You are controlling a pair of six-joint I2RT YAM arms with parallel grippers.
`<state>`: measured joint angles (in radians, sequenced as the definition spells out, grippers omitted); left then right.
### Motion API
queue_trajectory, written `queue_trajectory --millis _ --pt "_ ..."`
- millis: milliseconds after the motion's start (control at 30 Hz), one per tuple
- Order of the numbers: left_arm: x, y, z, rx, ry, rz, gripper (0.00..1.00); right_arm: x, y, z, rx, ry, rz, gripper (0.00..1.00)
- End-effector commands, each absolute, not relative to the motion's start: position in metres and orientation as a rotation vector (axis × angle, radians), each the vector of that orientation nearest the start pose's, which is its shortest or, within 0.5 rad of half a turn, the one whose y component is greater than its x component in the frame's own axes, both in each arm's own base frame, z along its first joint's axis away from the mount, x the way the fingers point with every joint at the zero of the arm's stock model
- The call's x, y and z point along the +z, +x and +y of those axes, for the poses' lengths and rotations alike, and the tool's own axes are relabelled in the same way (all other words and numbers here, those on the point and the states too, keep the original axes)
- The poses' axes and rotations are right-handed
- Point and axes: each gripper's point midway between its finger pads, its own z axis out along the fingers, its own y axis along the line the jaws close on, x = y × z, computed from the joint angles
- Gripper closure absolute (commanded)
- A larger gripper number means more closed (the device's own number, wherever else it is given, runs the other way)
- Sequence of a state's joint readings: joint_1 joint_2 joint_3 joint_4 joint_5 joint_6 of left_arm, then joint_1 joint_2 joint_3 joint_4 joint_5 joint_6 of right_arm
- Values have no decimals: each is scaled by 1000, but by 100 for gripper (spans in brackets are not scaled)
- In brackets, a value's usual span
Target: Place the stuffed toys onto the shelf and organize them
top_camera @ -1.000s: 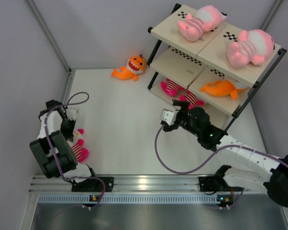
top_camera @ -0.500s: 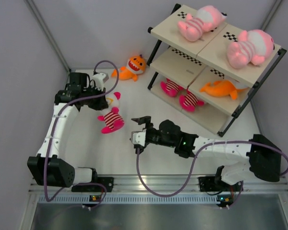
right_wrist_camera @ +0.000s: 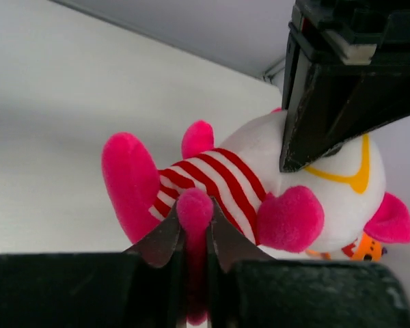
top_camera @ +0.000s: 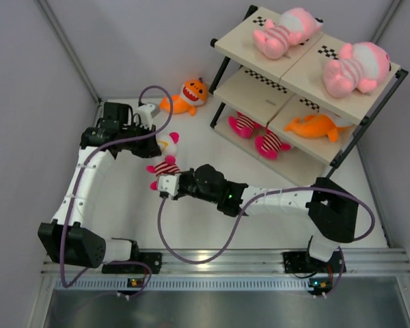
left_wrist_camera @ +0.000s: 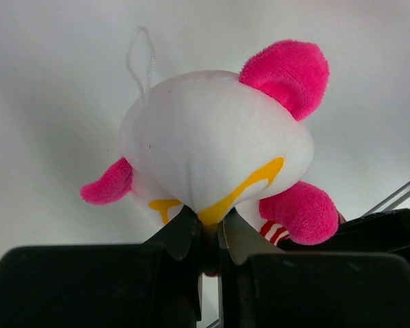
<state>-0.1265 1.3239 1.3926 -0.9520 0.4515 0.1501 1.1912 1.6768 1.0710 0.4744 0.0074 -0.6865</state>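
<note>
1. Toy in hand: the striped toy point(top_camera: 166, 166), white head and pink ears and limbs, is at mid-desk, well apart from the shelf point(top_camera: 260, 89). It is held well above the desk point(top_camera: 130, 205).
2. The left tool point(left_wrist_camera: 206, 229) is narrow, pinching a fold of the head at the yellow marking.
3. The right tool point(right_wrist_camera: 196, 232) is narrow, clamped on one pink limb at the opposite end.
4. Risk: both tools hold one soft toy. If the arms part or lift out of step, the fabric stretches and the shallower pinch, likely the head fold, slips.
5. Risk: if one tool lets go, the toy hangs by a single limb or fold and may swing and drop on the way to the shelf.
6. The shelf's bare board sits beside occupied spots, so a dangling toy could nudge its neighbours.
</note>
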Motion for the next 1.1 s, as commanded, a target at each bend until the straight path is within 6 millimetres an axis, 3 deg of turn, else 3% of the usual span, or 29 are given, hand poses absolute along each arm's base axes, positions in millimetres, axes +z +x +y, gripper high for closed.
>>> queue_trajectory --millis 0,33,100,133,167,233,267,367,400,600,900,1000,1033,1067 --pt "263 296 -116 -568 548 2273 100 231 234 474 321 -1317 1135 100" --pt "262 297 -114 -556 547 2276 98 224 237 464 286 -1324 1189 100" --pt "254 302 -106 -493 532 2305 50 226 239 445 279 -1286 1284 100" --pt "251 305 -103 -469 530 2316 6 227 241 434 256 -1263 1341 100" --pt "245 309 -97 -422 524 2335 1 223 238 415 263 -1271 1460 100" --pt "242 312 -94 -399 539 2343 1 210 229 389 267 -1307 1615 100" --pt "239 313 -94 -394 549 2347 1 195 220 366 239 -1357 1725 100" --pt "238 316 -95 -398 584 2341 1 193 214 324 232 -1270 1907 100" --pt "239 317 -95 -394 597 2333 2 191 211 299 206 -1231 1990 100" --pt "241 321 -95 -384 641 2312 1 196 242 201 -100 -946 2134 100" --pt "246 321 -97 -387 675 2285 1 223 266 120 -327 -689 2217 100" --pt "246 322 -98 -395 683 2284 1 237 279 104 -352 -564 2147 100" --pt "246 322 -99 -398 686 2282 1 248 293 105 -346 -525 2063 100" --pt "246 323 -100 -404 686 2281 1 244 293 98 -367 -503 2016 100"
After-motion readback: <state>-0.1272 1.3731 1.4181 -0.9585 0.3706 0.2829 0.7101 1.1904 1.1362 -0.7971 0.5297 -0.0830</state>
